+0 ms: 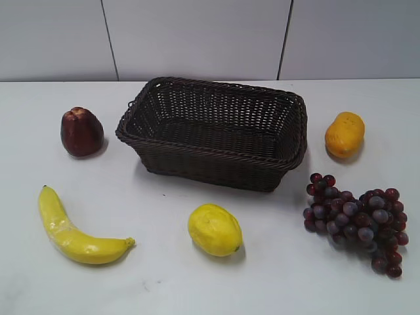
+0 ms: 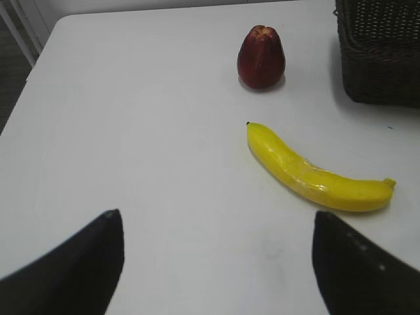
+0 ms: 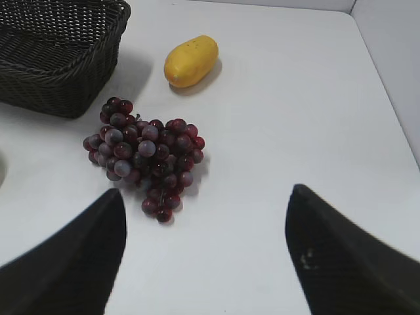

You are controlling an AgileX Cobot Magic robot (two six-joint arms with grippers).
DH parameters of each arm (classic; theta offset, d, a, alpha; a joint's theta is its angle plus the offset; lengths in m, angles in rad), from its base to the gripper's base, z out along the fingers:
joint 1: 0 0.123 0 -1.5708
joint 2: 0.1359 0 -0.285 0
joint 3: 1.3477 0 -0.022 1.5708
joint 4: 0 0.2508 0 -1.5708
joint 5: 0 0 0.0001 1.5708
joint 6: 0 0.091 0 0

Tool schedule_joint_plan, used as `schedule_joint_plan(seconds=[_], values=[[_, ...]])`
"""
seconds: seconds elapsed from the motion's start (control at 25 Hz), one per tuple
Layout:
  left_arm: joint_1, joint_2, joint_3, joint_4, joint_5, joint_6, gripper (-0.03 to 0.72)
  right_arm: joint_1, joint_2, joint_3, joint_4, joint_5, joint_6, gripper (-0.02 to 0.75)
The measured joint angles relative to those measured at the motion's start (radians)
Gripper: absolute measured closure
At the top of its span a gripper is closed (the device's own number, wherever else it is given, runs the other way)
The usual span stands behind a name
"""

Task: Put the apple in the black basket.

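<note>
The dark red apple (image 1: 81,132) stands on the white table left of the black basket (image 1: 216,167). It also shows in the left wrist view (image 2: 261,57), far ahead of my left gripper (image 2: 216,220), which is open and empty above bare table. The black basket's corner shows in that view too (image 2: 380,59). My right gripper (image 3: 207,197) is open and empty, high above the table and well back from the grapes. The black basket's corner shows in the right wrist view (image 3: 59,59). Neither gripper shows in the exterior view.
A banana (image 1: 69,230) (image 2: 308,174) lies front left. A yellow lemon-like fruit (image 1: 214,230) sits in front of the basket. An orange-yellow fruit (image 1: 344,134) (image 3: 190,61) and a bunch of grapes (image 1: 357,220) (image 3: 144,151) lie to the right.
</note>
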Motion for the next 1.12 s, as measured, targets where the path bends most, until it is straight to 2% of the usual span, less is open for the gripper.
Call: schedule_joint_plan(seconds=[0.44, 0.76, 0.96, 1.12], values=[[0.000, 0.000, 0.000, 0.000, 0.000, 0.000, 0.010, 0.000, 0.000, 0.000, 0.000, 0.000, 0.000, 0.167], [0.000, 0.018, -0.009, 0.000, -0.019, 0.000, 0.055, 0.000, 0.000, 0.000, 0.000, 0.000, 0.000, 0.167], [0.000, 0.206, -0.038, -0.005, -0.241, 0.000, 0.055, 0.000, 0.000, 0.000, 0.000, 0.000, 0.000, 0.167], [0.000, 0.471, -0.068, -0.051, -0.426, 0.000, 0.055, 0.000, 0.000, 0.000, 0.000, 0.000, 0.000, 0.167]])
